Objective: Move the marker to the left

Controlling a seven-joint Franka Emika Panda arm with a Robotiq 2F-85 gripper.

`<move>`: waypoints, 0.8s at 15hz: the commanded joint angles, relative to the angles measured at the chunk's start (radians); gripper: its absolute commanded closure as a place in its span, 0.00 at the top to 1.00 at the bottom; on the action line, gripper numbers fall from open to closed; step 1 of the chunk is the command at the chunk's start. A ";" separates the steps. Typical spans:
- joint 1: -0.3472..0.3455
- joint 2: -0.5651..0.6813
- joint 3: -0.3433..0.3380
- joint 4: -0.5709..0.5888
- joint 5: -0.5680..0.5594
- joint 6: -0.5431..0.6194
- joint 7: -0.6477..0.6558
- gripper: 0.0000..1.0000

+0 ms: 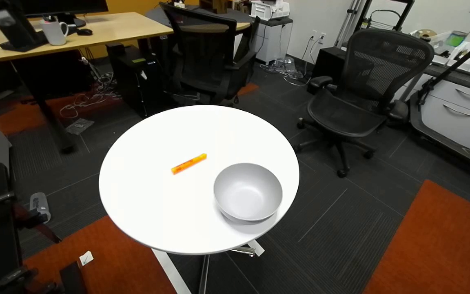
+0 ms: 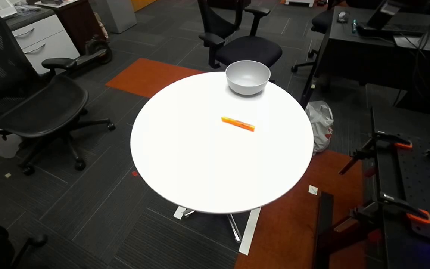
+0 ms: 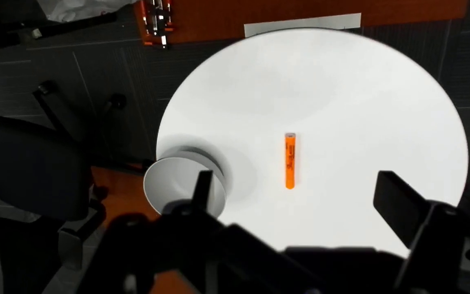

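The marker is a thin orange stick with dark print. It lies flat on the white round table. The marker shows in both exterior views and in the wrist view. My gripper shows in the wrist view and the first exterior view. Its two black fingers are wide apart with nothing between them. It hangs above the table, and the marker appears between and slightly beyond the fingertips. The gripper is out of view in the second exterior view.
A round grey bowl stands on the table near its edge, in both exterior views. In the wrist view the left finger partly covers the bowl. The white table has a round edge. Black chairs stand around it.
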 commanded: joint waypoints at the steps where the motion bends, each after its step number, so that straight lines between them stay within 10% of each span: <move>1: -0.016 0.177 -0.034 0.073 -0.030 0.073 -0.028 1.00; 12: 0.016 0.632 -0.105 0.226 -0.006 0.174 -0.121 1.00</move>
